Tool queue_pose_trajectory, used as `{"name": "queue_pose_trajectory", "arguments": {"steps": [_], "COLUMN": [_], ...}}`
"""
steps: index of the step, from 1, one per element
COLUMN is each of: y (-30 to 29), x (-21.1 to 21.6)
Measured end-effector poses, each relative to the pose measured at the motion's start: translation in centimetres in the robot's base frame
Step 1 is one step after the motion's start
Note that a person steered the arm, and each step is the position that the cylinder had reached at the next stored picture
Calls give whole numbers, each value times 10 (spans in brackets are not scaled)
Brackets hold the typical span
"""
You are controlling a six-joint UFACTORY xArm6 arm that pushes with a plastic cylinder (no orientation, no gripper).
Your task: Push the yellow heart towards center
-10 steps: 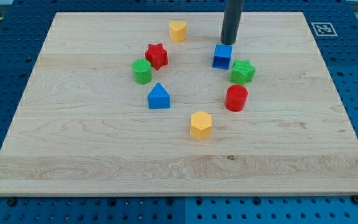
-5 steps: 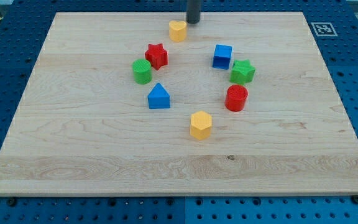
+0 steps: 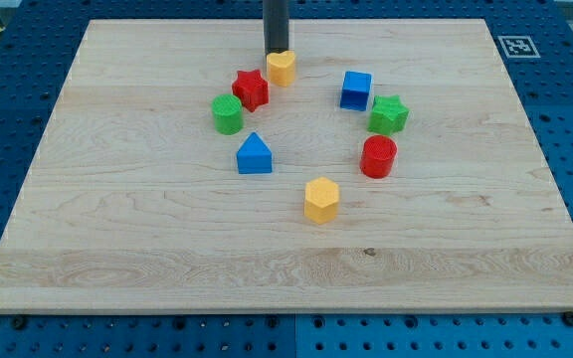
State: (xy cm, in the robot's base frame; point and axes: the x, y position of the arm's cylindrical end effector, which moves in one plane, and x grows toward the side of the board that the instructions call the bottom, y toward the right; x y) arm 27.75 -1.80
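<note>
While pressing from view's top, my tip meets yellow heart; heart lies directly below tip, toward view's bottom, on line to board centre. No jaws to open or close: plain rod only. Heart's point faces view's bottom, its two lobes view's top. Red star sits just below-left of tip, beside heart, could snag.
</note>
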Motion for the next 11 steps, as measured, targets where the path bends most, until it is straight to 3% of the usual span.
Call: {"name": "queue_pose_trajectory", "arguments": {"steps": [5, 11], "y": [0, 27], "x": [40, 42]}}
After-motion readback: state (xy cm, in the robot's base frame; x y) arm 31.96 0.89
